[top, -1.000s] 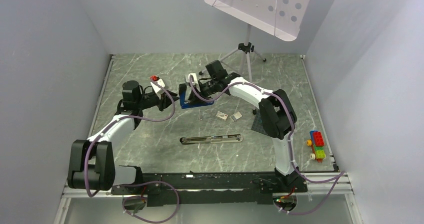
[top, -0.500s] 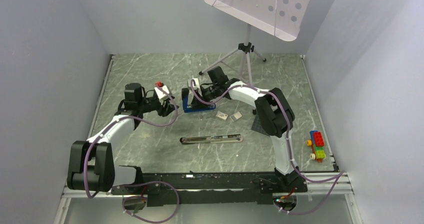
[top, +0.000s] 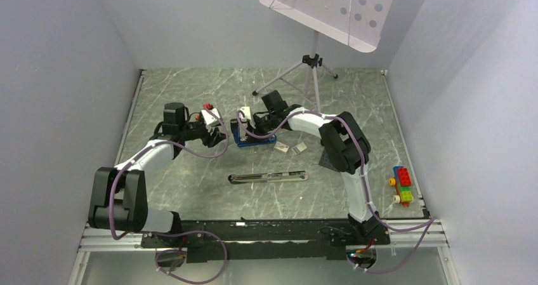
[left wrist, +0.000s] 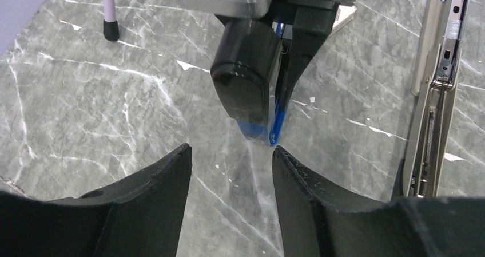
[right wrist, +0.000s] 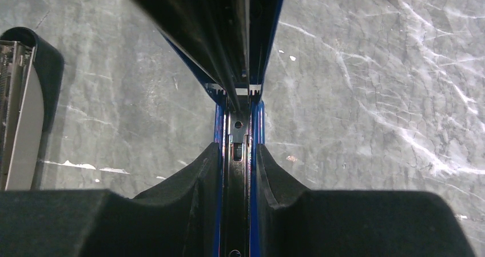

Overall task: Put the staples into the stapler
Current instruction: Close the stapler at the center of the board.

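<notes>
Tabletop of grey-green veined stone pattern (top: pixel 190 190) is spreading under everything you are working over, and at its far edge a white perforated music stand on a thin tripod (top: pixel 312 63) is standing. Your left arm (top: pixel 143 161) is reaching in from the near left and your right arm (top: pixel 346 145) is bending in from the near right, so the two wrists are facing each other over the far middle of the table. Your right gripper (right wrist: pixel 237 148) is clamping narrow on a blue plastic stapler with a black metal channel (right wrist: pixel 243 114), its black fingers (right wrist: pixel 194 177) pressing against both blue sides. The stapler's blue tip is pointing left towards your left gripper, though you cannot tell whether the stapler is touching the stone. Your left gripper (left wrist: pixel 231 154) is hanging spread wide and holding nothing, its two dark fingers framing that blue tip from a little way off, apart from it. Nearer to you, between the two arms, a long silver metal stapler (top: pixel 269 178) is lying opened out flat on the table, its inner rail facing up. Close to the right edge a small stack of colourful toy bricks (top: pixel 401 185) is sitting well apart from both grippers. The staples (top: pixel 300 146), a tiny silver-grey block, are lying on the bare table just right of the blue stapler and beyond the silver one, beside another small pale piece (top: pixel 281 147) that is too small for you to identify.
</notes>
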Controlling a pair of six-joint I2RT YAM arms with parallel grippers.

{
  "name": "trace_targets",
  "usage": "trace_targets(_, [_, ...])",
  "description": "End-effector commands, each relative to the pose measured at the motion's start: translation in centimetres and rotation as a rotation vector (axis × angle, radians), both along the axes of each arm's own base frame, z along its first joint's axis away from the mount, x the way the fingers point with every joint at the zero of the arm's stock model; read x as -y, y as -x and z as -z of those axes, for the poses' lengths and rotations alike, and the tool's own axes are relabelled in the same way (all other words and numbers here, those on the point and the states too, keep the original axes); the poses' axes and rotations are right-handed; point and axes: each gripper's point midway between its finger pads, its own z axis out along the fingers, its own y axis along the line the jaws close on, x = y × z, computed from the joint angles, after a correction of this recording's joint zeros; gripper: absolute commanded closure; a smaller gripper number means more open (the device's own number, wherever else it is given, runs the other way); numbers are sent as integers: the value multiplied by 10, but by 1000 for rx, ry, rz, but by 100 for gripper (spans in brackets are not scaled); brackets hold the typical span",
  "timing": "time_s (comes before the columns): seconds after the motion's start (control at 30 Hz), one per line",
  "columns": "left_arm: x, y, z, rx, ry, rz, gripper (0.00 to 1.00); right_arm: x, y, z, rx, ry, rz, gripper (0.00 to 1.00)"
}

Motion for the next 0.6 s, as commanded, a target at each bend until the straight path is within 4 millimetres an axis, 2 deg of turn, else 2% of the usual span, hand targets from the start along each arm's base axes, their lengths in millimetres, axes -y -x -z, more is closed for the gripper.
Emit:
trace_targets(0.0, [7,-11,-16,71,-13,36,42,-12,-10,-18,88,-40,-16,97])
trace_targets(0.2, [14,-11,-14,69,-37,69,43,-8,-6,-5,77,-16,-3,93])
trace_targets(0.47, [11,-8,-12,67,-64,56,44,-24,-1,-4,67,-19,-25,90])
trace_targets(0.57, [6,-2,-10,62,-94,48,44,-26,0,0,66,-16,-27,84])
